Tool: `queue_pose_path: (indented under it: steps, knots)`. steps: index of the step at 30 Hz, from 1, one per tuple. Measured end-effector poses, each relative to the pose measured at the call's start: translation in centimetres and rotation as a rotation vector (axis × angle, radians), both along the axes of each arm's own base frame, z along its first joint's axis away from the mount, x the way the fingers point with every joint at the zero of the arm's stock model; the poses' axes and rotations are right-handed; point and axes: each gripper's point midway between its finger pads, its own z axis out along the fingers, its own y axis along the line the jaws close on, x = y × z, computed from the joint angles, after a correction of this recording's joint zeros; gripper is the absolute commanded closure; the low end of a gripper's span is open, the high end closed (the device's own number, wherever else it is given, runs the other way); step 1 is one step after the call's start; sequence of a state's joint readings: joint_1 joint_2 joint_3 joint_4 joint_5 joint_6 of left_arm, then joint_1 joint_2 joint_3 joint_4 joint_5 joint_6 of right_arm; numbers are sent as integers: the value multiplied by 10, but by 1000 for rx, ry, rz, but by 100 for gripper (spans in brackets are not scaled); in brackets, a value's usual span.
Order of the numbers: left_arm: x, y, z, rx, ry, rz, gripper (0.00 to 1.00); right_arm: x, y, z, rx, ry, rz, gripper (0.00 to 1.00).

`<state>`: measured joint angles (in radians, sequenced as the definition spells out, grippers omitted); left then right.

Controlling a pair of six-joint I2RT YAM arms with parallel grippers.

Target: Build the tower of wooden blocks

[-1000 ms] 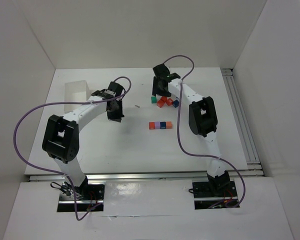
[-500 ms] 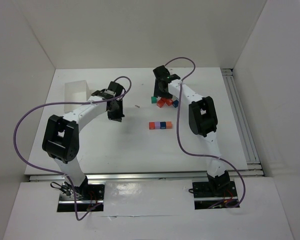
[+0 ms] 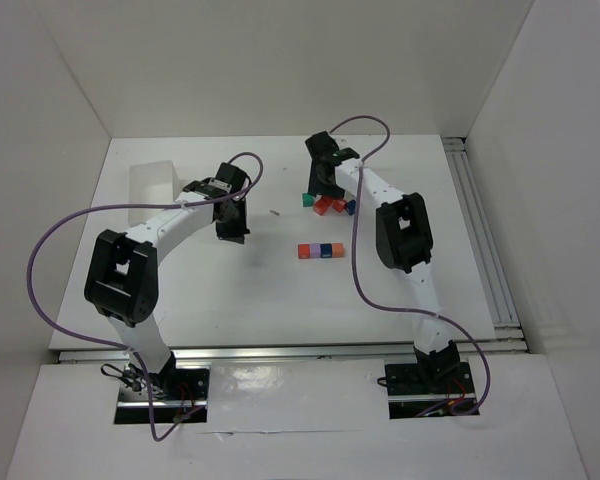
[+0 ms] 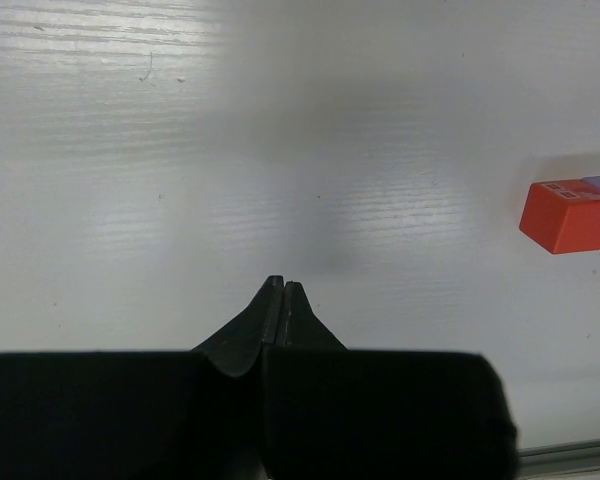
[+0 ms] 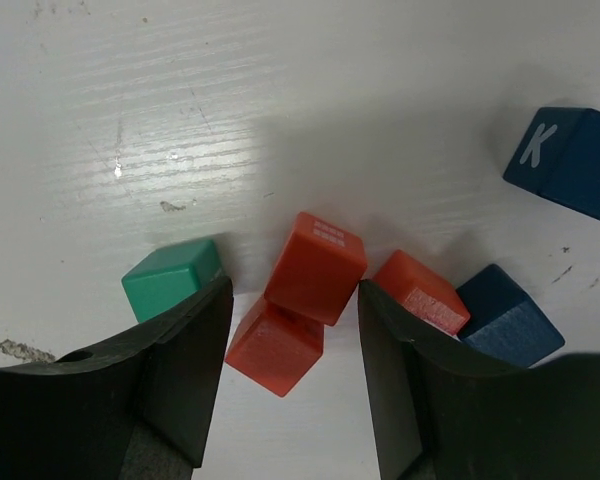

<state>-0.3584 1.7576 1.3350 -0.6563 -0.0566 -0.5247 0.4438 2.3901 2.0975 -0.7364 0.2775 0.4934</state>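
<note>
A flat single-layer row of wood blocks (image 3: 320, 250), red, purple, dark blue and orange, lies mid-table. Its red end block (image 4: 568, 213) shows at the right of the left wrist view. My right gripper (image 5: 293, 288) is open and low over a loose cluster at the back. Its fingers straddle two touching red blocks (image 5: 315, 268), (image 5: 275, 345), and I see no contact with either. A teal block (image 5: 170, 278) sits just outside the left finger. An orange-red block (image 5: 420, 292) and a dark blue one (image 5: 508, 318) lie outside the right finger. My left gripper (image 4: 282, 284) is shut and empty above bare table.
Another dark blue block with a white K (image 5: 570, 160) lies apart at the far right of the cluster. A white tray (image 3: 150, 190) stands at the back left. White walls enclose the table, with a rail (image 3: 485, 240) along its right edge.
The right gripper has shifted slightly over the loose blocks and its jaws have narrowed a touch. The left arm has not moved.
</note>
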Motion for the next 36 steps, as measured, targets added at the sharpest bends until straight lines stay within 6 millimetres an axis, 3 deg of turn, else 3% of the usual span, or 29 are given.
queue_pose_path:
  steps: [10,16,20,24,27,30,33,36]
  knots:
    - [0,-1,0,-2,-2,-4,100,3,2,-15,-3,26,-7,54]
    - [0,0,0,-2,-2,-3,100,5,2,-12,0,21,-6,60]
    - [1,0,1,-3,-6,-3,100,8,5,7,25,-5,14,61]
    - [1,0,2,-4,-9,-2,100,6,5,58,51,-83,33,61]
    - [2,2,2,-3,-10,5,100,-22,-7,99,50,-130,40,61]
    - [3,7,3,1,-11,16,100,-70,-24,123,44,-140,45,61]
    - [5,12,5,2,-17,28,100,-112,-24,117,44,-104,66,61]
    - [7,16,7,1,-22,37,100,-140,-15,90,27,-36,95,61]
